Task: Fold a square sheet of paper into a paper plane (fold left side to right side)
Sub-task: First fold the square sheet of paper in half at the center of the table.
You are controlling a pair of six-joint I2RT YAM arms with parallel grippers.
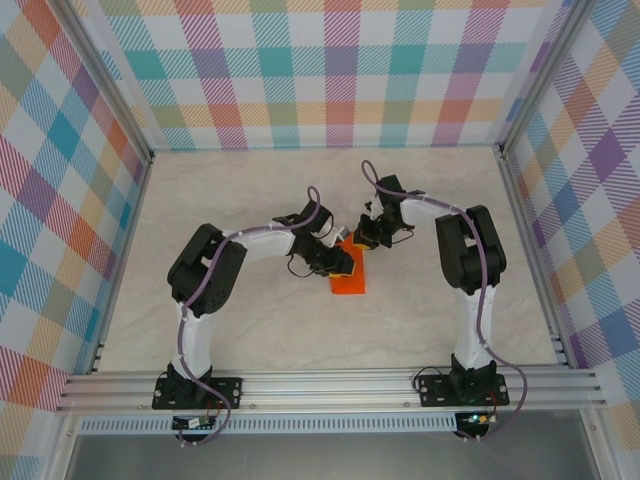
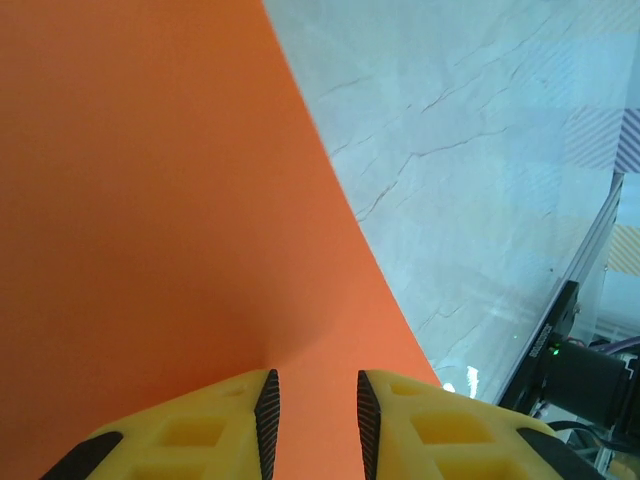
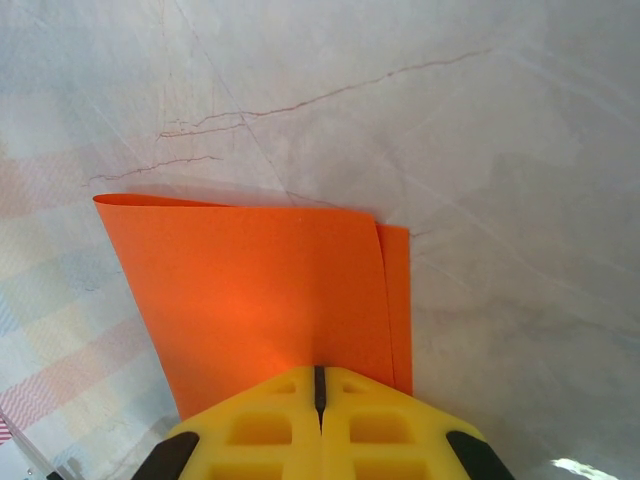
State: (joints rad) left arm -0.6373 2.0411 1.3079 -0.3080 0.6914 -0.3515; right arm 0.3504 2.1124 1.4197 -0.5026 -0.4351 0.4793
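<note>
The square sheet of paper (image 1: 350,281) is bright orange and lies folded over on the pale table between both arms. In the right wrist view the paper (image 3: 250,290) shows two layers, with the upper edge slightly short of the lower one on the right. My right gripper (image 3: 320,375) is shut, its yellow fingertips together over the paper's far right part. My left gripper (image 2: 317,400) stands open just above the paper (image 2: 150,200), orange showing in the gap between its fingers. From above, the left gripper (image 1: 335,262) and right gripper (image 1: 366,237) sit close together, the right one at the paper's far end and the left one over its middle.
Marbled tabletop (image 1: 250,330) surrounds the paper. Checkered walls (image 1: 330,70) close the back and sides. An aluminium rail (image 1: 330,385) carrying the arm bases runs along the near edge. A black arm base (image 2: 585,380) stands at the right of the left wrist view.
</note>
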